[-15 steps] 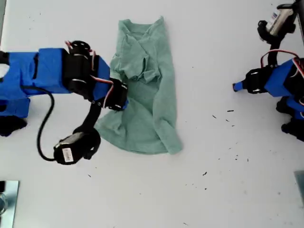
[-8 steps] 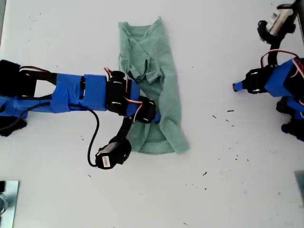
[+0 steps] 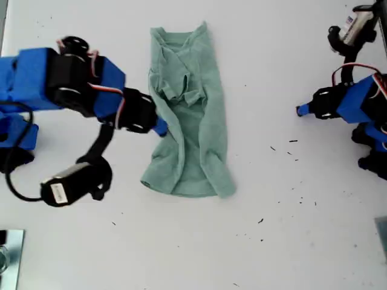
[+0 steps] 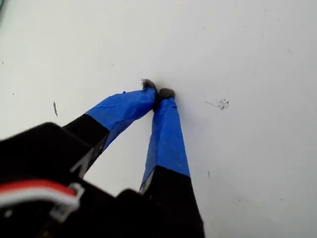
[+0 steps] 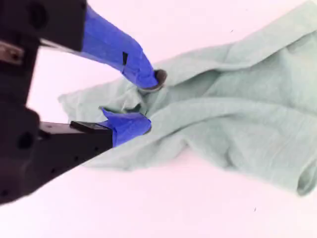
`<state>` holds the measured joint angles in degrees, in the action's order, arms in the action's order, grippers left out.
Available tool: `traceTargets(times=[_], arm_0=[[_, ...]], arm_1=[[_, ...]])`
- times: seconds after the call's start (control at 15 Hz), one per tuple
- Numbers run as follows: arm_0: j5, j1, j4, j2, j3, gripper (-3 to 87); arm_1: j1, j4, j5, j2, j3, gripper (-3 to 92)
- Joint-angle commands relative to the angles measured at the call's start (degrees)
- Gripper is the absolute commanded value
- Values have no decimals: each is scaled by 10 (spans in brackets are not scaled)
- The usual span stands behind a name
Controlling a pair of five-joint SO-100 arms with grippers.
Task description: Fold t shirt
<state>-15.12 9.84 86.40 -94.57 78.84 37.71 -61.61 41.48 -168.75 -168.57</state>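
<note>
Sage-green and rumpled, the t shirt [image 3: 190, 115] lies on the white table [image 3: 290, 229] a little toward the exterior view's left of centre, folded lengthwise into a narrow strip, with its neck end toward that view's top and its hem toward the bottom. My second gripper [image 5: 146, 101] is at the cloth's edge on the exterior view's left [image 3: 158, 125], its blue-taped jaws spread apart over a bunched fold of fabric, gripping nothing. My first gripper [image 4: 158, 92] sits at the exterior view's right [image 3: 299, 110], well apart from the shirt, its blue-taped jaws pressed together at the tips over bare table.
</note>
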Motion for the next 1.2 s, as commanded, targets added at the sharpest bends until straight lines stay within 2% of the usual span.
traceTargets(times=[0.0,0.13,0.27,0.33,0.6,0.73,0.93,1.0,1.07,1.13], arm_0=[[38,31,-156,-324,413,-2],[84,1,-350,-447,709,-2],[141,-23,-510,-416,860,-2],[156,-22,-533,-436,895,-2],[145,2,-504,-499,915,-2],[140,-24,-422,-448,789,-2],[99,-36,-250,-414,514,-2],[76,-42,-214,-399,433,-2],[57,-54,-193,-383,366,-2],[35,-76,-192,-362,313,58]], arm_1=[[-4,-4,-1,-4,-1,25],[-4,-4,-3,-3,-1,25],[-4,-4,-4,0,-1,25],[-4,-4,-5,0,-1,25],[-13,-10,-13,2,4,25],[-55,-35,-36,19,75,25],[-152,-156,-36,270,465,25],[-183,-201,-30,346,600,24],[-214,-238,-28,419,716,62],[-251,-262,-25,490,818,179]])
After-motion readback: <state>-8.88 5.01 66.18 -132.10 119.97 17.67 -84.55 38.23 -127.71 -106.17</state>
